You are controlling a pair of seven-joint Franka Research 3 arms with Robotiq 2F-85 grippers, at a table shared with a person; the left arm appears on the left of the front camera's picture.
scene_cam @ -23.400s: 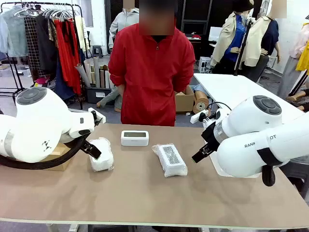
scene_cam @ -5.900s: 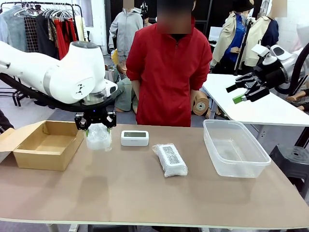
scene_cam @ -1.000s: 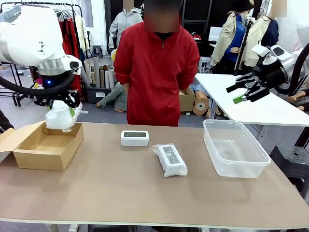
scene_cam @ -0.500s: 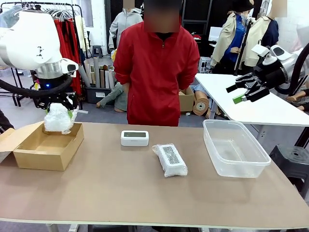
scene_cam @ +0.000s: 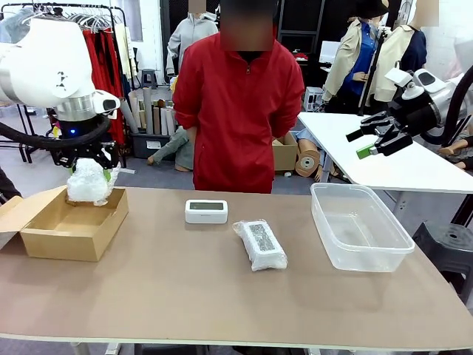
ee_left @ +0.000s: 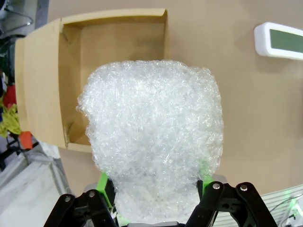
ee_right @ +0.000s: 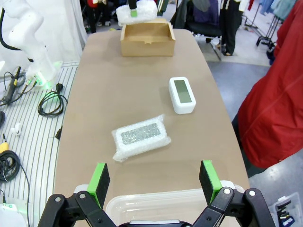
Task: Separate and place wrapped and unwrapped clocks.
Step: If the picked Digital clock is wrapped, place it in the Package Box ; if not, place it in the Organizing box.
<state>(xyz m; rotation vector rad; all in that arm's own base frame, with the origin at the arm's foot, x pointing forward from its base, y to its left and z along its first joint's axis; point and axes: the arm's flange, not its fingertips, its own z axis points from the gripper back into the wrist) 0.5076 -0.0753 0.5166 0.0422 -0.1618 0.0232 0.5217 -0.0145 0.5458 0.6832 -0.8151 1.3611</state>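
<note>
We had left tool (scene_cam: 89, 171) pinching wrapped clock (ee_left: 151, 137) above cardboard box (scene_cam: 44, 237), not yet released. Second wrapped clock (scene_cam: 260, 244) and bare clock (scene_cam: 206, 211) lay unsorted on worktop (scene_cam: 185, 296). Right tool (scene_cam: 377, 140) spread, holding nothing.

Contents of the whitish bubble-wrap lump (ee_left: 151, 137) over the open brown cardboard box (ee_left: 42, 85): we cannot tell. The lump hides part of the box floor and most of the left gripper's (ee_left: 153, 183) green pads (ee_left: 102, 182). Off from the box, the white digital clock (ee_left: 279, 41) is cut by the frame edge.

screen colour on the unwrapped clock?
Grey-green, set in the white unwrapped clock; it shows best in the right wrist view.
</note>
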